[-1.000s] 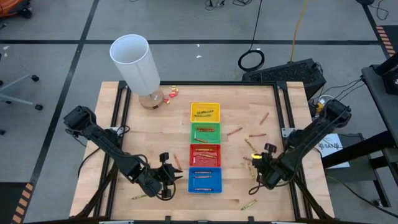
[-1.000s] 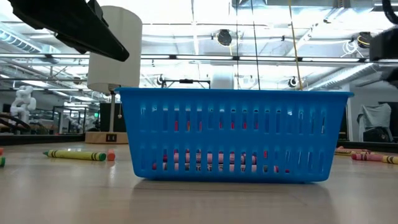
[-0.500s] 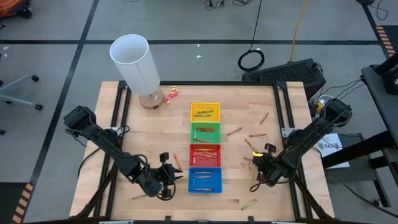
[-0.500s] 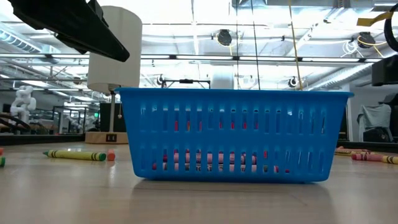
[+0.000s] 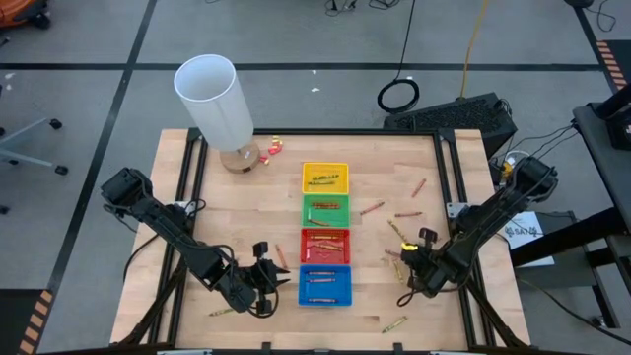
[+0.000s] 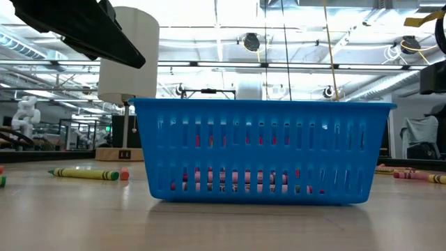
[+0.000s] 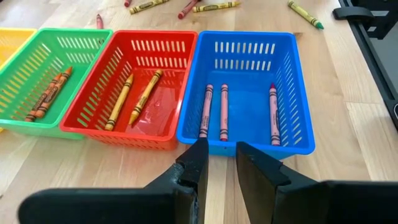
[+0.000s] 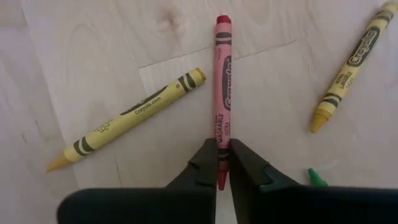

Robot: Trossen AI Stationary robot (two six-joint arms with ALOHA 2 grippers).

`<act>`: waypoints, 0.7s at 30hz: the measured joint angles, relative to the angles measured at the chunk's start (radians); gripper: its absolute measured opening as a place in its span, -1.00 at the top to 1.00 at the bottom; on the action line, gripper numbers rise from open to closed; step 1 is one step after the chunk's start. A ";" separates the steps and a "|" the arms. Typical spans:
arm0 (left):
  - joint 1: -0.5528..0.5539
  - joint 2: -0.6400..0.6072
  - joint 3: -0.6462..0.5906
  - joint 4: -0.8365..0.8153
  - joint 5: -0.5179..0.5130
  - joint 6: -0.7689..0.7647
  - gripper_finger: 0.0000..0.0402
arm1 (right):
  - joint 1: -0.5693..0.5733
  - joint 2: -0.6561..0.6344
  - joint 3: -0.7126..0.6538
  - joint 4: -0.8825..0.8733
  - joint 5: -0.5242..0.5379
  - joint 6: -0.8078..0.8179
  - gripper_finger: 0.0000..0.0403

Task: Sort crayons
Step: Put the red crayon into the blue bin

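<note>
Four trays stand in a row: yellow, green, red and blue, each with crayons lying in it. Loose crayons lie on the wood right of the trays. My right gripper is down among them, shut on a red crayon that lies between two yellow crayons. My left gripper hovers just off the blue tray's near wall, open a little, with nothing between its fingers. My right gripper pinches the red crayon's pointed end between its two fingers, one on each side. The fingers come steeply from above, and the crayon runs straight out ahead of them. The crayon lies flat on the table.
A tall white cylinder stands at the far left with small bits at its base. More crayons lie at the right, near the front edge and beside my left arm. A green crayon tip lies close to my right fingers.
My right gripper has sunk a little toward the table and shut on the red crayon's pointed end. The crayon has stayed where it lay.
</note>
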 joint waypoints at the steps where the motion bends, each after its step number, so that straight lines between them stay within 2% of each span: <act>1: 0.000 0.000 0.000 0.000 0.000 0.000 0.58 | 0.000 0.000 0.006 0.000 0.025 -0.007 0.98; 9: 0.000 0.000 0.000 0.000 -0.001 0.000 0.58 | -0.002 -0.031 0.065 0.108 0.302 -0.158 0.99; 11: 0.000 0.000 0.000 -0.001 -0.005 0.000 0.58 | -0.002 -0.033 0.066 0.197 0.372 -0.229 0.99; 17: 0.000 0.000 0.000 -0.001 -0.006 0.000 0.58 | 0.000 -0.032 0.067 0.527 0.452 -0.442 1.00; 21: 0.000 0.000 0.000 -0.001 -0.007 0.000 0.58 | 0.007 -0.022 0.067 0.718 0.546 -0.556 1.00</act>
